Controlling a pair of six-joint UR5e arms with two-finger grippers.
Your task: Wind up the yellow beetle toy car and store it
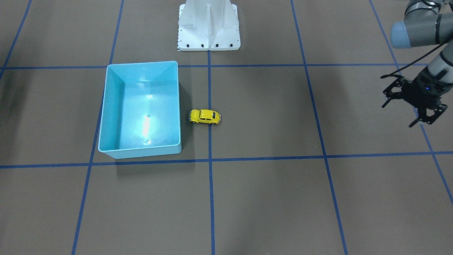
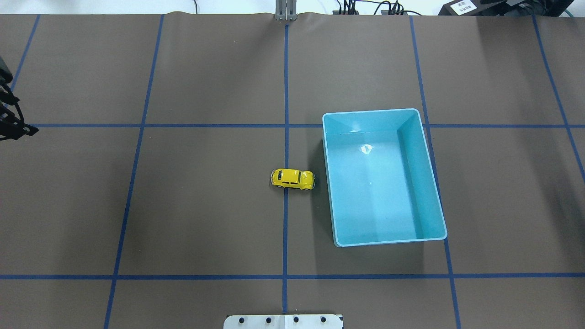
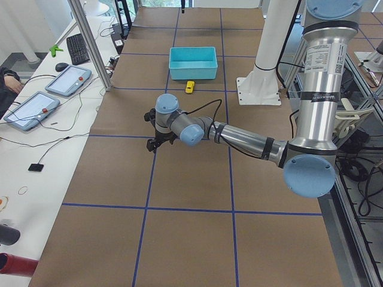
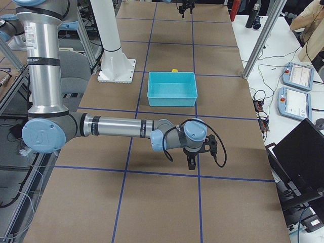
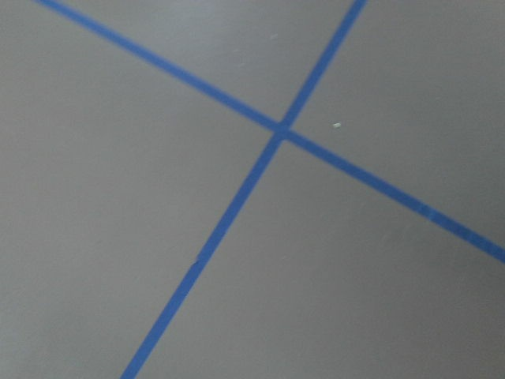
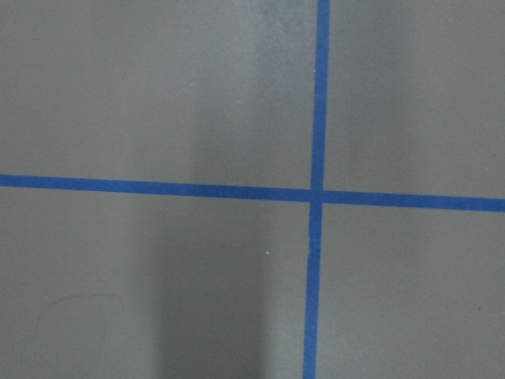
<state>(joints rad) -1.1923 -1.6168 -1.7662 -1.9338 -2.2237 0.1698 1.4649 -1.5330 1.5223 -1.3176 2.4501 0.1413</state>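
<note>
left end effector (image 1: 397, 115): jaws apart, arm stretched out | right end effector (image 4: 192, 163): pointing down, jaws unclear

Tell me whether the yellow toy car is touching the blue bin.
Apart. The overhead view shows a plain gap between the yellow beetle toy car and the light blue bin; the front-facing view agrees.

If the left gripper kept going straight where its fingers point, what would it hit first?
Probably only the bare brown table, near a blue tape crossing: the left gripper points down and its wrist view shows nothing else. The yellow beetle toy car lies well aside.
</note>
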